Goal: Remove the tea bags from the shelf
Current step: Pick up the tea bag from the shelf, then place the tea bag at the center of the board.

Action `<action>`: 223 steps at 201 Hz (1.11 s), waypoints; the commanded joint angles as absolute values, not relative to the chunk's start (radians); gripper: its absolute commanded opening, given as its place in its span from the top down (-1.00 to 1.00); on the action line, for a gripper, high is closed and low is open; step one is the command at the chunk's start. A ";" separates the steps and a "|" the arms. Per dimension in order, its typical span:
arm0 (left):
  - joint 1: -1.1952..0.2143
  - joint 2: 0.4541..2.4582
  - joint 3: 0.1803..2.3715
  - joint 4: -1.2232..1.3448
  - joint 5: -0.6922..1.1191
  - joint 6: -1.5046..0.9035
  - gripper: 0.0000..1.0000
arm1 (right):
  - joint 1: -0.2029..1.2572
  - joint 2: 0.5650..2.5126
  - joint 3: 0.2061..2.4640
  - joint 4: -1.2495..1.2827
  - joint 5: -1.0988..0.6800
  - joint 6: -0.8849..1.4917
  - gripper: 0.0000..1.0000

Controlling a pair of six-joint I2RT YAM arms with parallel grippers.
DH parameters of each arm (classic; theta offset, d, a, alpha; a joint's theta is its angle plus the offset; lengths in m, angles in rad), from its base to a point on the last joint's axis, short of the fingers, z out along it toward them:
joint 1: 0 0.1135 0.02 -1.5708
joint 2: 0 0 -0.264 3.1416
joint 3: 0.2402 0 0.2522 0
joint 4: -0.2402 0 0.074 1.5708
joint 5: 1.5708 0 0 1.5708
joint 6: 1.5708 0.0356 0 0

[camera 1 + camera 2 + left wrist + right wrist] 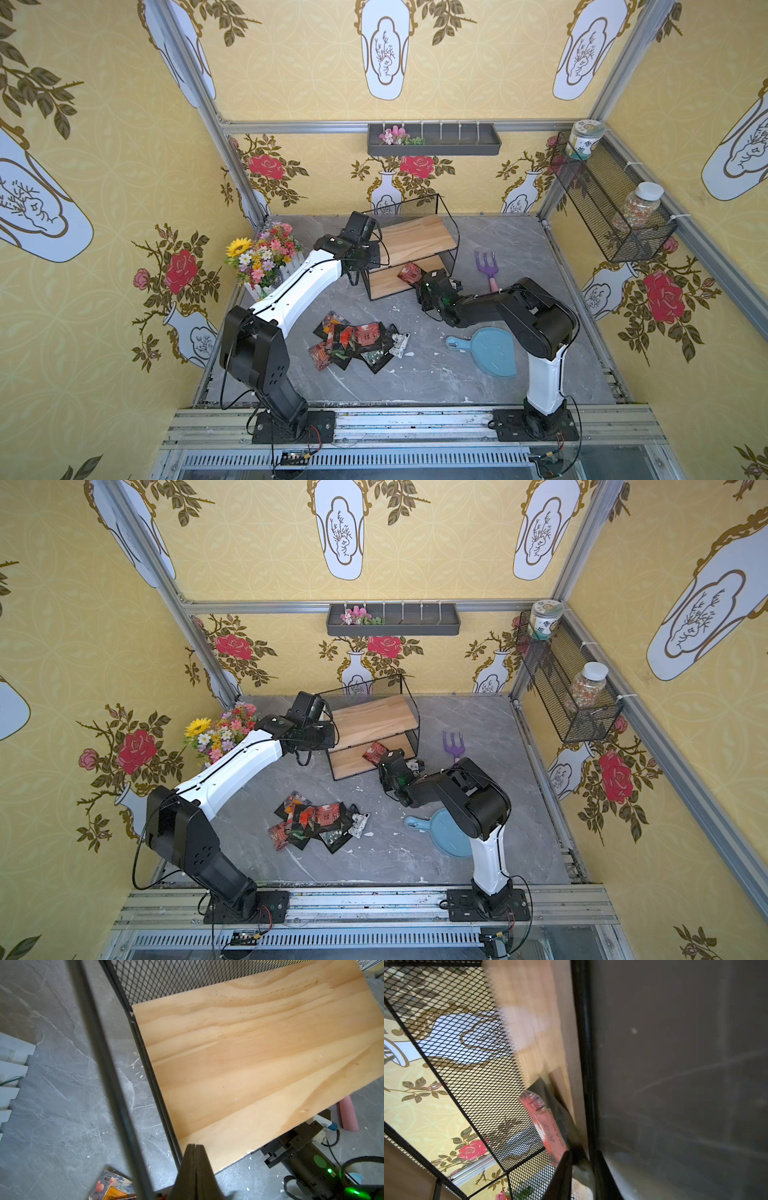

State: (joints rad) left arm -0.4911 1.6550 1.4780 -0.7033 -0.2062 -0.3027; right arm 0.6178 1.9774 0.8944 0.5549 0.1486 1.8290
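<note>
Smooth wood and black metal mesh shelf (415, 241), glossy tea bags (357, 345), matt grey stone-look table (436, 374)

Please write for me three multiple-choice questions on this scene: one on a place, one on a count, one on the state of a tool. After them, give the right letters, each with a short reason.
1. Where on the shelf is the red tea bag?
A. top board
B. lower board
C. hanging on the mesh back

2. How many jars stand in the black mesh basket on the wall?
A. one
B. two
C. four

3. How is the left tool?
A. shut
B. wide open
C. gripping a flower

1 B: it leans at the lower board's front, by the right tool.
2 B: one jar stands at the far end, one nearer.
3 A: its fingers press together, nothing between.
</note>
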 commanded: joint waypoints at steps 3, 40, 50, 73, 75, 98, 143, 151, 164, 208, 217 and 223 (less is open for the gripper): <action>-0.492 1.656 1.476 -0.683 -0.204 -0.265 1.00 | 0.626 1.962 0.885 0.518 0.182 1.828 0.87; -0.493 1.661 1.476 -0.683 -0.204 -0.265 1.00 | 0.633 1.896 0.887 0.480 0.188 1.791 1.00; -0.494 1.661 1.477 -0.683 -0.203 -0.265 1.00 | 0.640 1.865 0.885 0.463 0.191 1.780 1.00; -0.494 1.666 1.480 -0.684 -0.205 -0.266 1.00 | 0.641 1.786 0.871 0.403 0.181 1.752 1.00; -0.493 1.666 1.479 -0.684 -0.205 -0.265 1.00 | 0.641 1.777 0.868 0.396 0.178 1.750 1.00; -0.493 1.672 1.487 -0.688 -0.207 -0.265 1.00 | 0.648 1.681 0.830 0.342 0.129 1.711 1.00; -0.494 1.675 1.493 -0.694 -0.219 -0.264 1.00 | 0.677 1.498 0.646 0.513 -0.040 1.581 1.00; -0.493 1.677 1.493 -0.695 -0.224 -0.264 1.00 | 0.689 1.471 0.620 0.540 -0.079 1.560 1.00; -0.493 1.678 1.493 -0.695 -0.227 -0.264 1.00 | 0.715 1.438 0.585 0.571 -0.143 1.543 1.00; -0.493 1.680 1.494 -0.700 -0.254 -0.258 1.00 | 0.844 1.428 0.617 0.408 -0.308 1.443 1.00; -0.492 1.680 1.491 -0.701 -0.265 -0.256 1.00 | 0.870 1.447 0.646 0.334 -0.328 1.418 1.00; -0.493 1.678 1.489 -0.703 -0.269 -0.256 1.00 | 0.886 1.458 0.664 0.291 -0.333 1.402 1.00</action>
